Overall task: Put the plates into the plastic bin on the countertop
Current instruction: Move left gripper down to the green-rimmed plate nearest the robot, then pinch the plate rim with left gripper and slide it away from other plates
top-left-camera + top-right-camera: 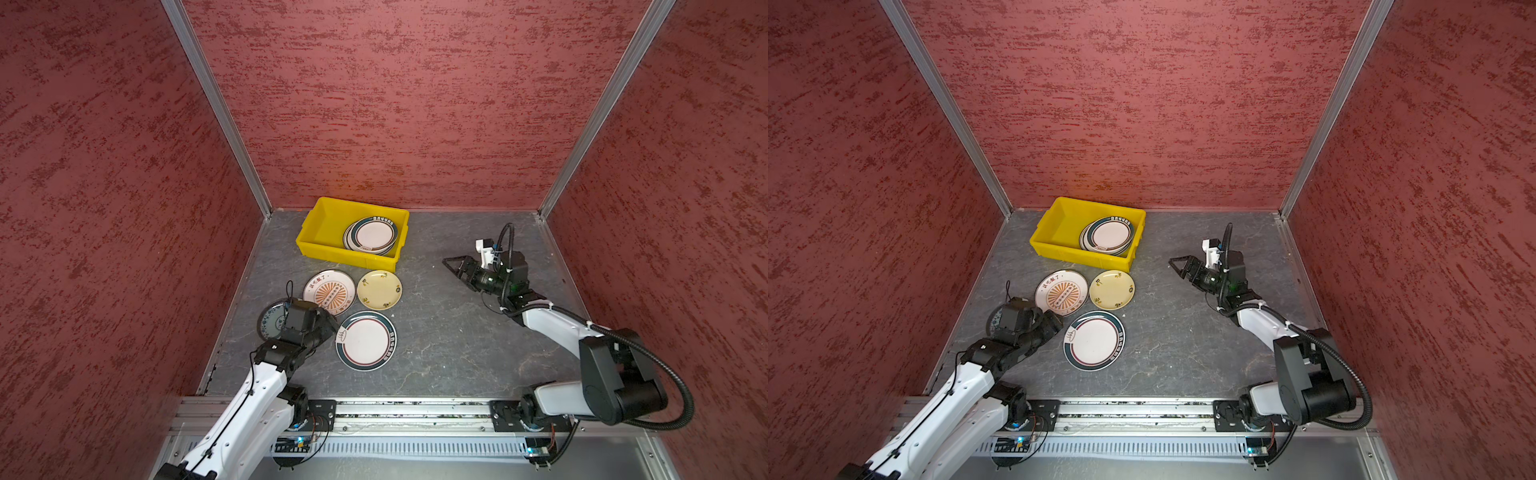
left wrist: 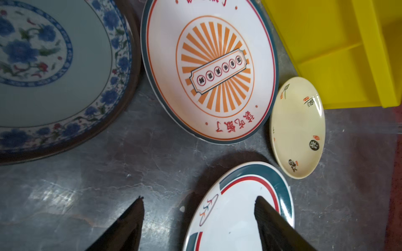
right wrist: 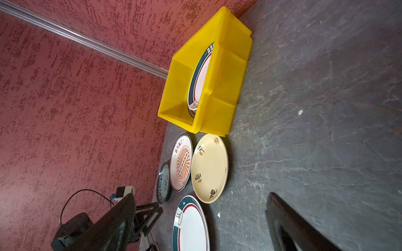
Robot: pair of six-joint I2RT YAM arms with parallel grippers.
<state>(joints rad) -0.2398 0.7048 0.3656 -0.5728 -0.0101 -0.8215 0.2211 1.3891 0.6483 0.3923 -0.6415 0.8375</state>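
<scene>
Left gripper [image 2: 200, 198], jaws apart, hovers by the left rim of the green-rimmed plate [image 2: 230, 219]. The other plates [image 2: 208, 65] crowd just ahead, with the plastic bin [image 2: 326, 54] beyond them. Right gripper [image 1: 453, 269], jaws wide and empty, hangs over bare countertop [image 1: 436, 340], the bin's wall ahead.

You'll find the blue-patterned plate [image 1: 269, 322] near the countertop's [image 1: 436, 340] left edge mostly hidden under the left arm [image 1: 303, 324] in both top views, the front green-rimmed plate [image 2: 228, 217] cut off by the left wrist view's edge, and the plates [image 1: 346, 240] beneath the top plate [image 1: 372, 235] in the plastic bin [image 1: 316, 243] too covered to count.
</scene>
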